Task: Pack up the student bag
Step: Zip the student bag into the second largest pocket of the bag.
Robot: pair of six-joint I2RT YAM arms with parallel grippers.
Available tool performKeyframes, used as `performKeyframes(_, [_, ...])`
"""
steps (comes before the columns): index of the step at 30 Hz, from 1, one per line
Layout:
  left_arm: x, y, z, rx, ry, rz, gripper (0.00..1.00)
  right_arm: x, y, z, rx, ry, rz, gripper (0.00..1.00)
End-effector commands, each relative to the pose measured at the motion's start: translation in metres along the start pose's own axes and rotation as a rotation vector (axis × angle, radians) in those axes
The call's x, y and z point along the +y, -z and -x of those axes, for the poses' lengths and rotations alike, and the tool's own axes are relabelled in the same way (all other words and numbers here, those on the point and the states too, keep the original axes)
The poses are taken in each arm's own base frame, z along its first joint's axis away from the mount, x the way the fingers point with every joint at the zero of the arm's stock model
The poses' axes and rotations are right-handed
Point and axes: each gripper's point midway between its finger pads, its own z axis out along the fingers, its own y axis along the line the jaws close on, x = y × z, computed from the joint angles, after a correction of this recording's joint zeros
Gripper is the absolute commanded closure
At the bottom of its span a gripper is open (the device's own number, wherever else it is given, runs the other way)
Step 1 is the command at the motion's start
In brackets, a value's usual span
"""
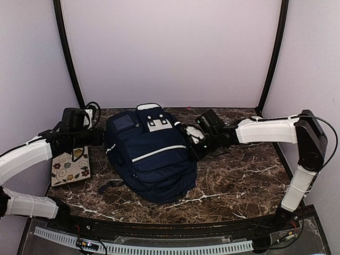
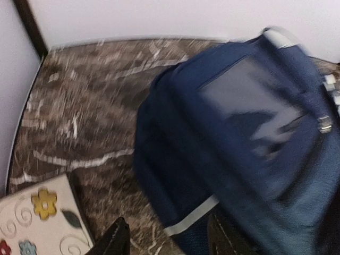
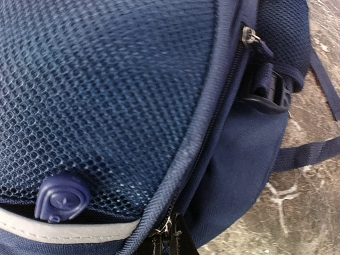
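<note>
The student bag (image 1: pixel 151 154), a large navy backpack with white stripes and a light grey top panel, lies in the middle of the marble table. My left gripper (image 1: pixel 102 137) is at its left side. In the left wrist view the left gripper (image 2: pixel 170 245) is open, its fingers (image 2: pixel 118 241) either side of the bag's (image 2: pixel 239 133) lower edge and white stripe. My right gripper (image 1: pixel 192 147) is against the bag's right side. In the right wrist view the right gripper (image 3: pixel 170 243) is shut on a metal zipper pull (image 3: pixel 162 228) beside the mesh pocket (image 3: pixel 106 90).
A cream notebook with flower prints (image 1: pixel 70 166) lies on the table left of the bag, also in the left wrist view (image 2: pixel 37 218). Black straps (image 3: pixel 308 154) trail on the table (image 1: pixel 239 180). Walls and black frame posts (image 1: pixel 69 53) close in the back and sides.
</note>
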Motion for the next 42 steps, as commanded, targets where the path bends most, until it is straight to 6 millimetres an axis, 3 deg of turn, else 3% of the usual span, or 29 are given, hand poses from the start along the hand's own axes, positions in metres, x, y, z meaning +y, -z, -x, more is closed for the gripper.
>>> performKeyframes(1, [0.017, -0.026, -0.092, 0.258, 0.289, 0.024, 0.5, 0.048, -0.005, 0.001, -0.035, 0.039, 0.087, 1.0])
performKeyframes(4, [0.01, -0.044, -0.104, 0.254, 0.346, -0.01, 0.52, 0.082, -0.001, 0.003, -0.056, 0.063, 0.138, 1.0])
performKeyframes(6, [0.009, -0.058, -0.102, 0.245, 0.34, -0.012, 0.53, 0.105, 0.003, 0.006, -0.075, 0.074, 0.175, 1.0])
performKeyframes(10, [-0.004, -0.082, -0.074, 0.223, 0.318, -0.056, 0.55, 0.171, 0.011, 0.007, -0.102, 0.135, 0.283, 1.0])
performKeyframes(13, [-0.01, -0.084, -0.041, 0.161, 0.303, -0.077, 0.5, 0.188, 0.014, 0.004, -0.092, 0.133, 0.307, 1.0])
performKeyframes(17, [0.003, -0.052, 0.009, -0.016, 0.255, -0.016, 0.36, 0.171, 0.018, 0.001, -0.105, 0.104, 0.231, 1.0])
performKeyframes(21, [0.009, 0.004, 0.046, -0.187, 0.172, 0.035, 0.23, 0.163, 0.022, 0.0, -0.1, 0.099, 0.212, 1.0])
performKeyframes(23, [-0.018, 0.031, 0.058, -0.302, 0.031, -0.035, 0.27, 0.158, 0.023, 0.002, -0.103, 0.094, 0.199, 1.0])
performKeyframes(24, [-0.044, 0.044, 0.06, -0.35, -0.106, -0.116, 0.36, 0.154, 0.023, 0.003, -0.104, 0.088, 0.19, 1.0])
performKeyframes(27, [-0.126, 0.073, 0.034, -0.404, -0.399, -0.383, 0.5, 0.149, 0.025, 0.006, -0.111, 0.07, 0.192, 1.0])
performKeyframes(30, [-0.2, 0.088, -0.037, -0.317, -0.864, -0.628, 0.44, 0.149, 0.03, 0.01, -0.133, 0.05, 0.22, 1.0])
performKeyframes(32, [-0.228, 0.093, -0.09, -0.254, -1.162, -0.72, 0.4, 0.148, 0.033, 0.014, -0.143, 0.036, 0.228, 1.0])
performKeyframes(34, [-0.237, 0.081, -0.104, -0.258, -1.286, -0.663, 0.41, 0.145, 0.032, 0.013, -0.136, 0.025, 0.221, 1.0])
performKeyframes(36, [-0.237, 0.065, -0.1, -0.276, -1.315, -0.573, 0.46, 0.14, 0.027, 0.001, -0.109, 0.016, 0.211, 1.0])
performKeyframes(42, [-0.234, 0.04, -0.087, -0.378, -1.379, -0.381, 0.52, 0.142, 0.025, -0.003, -0.112, 0.0, 0.235, 1.0])
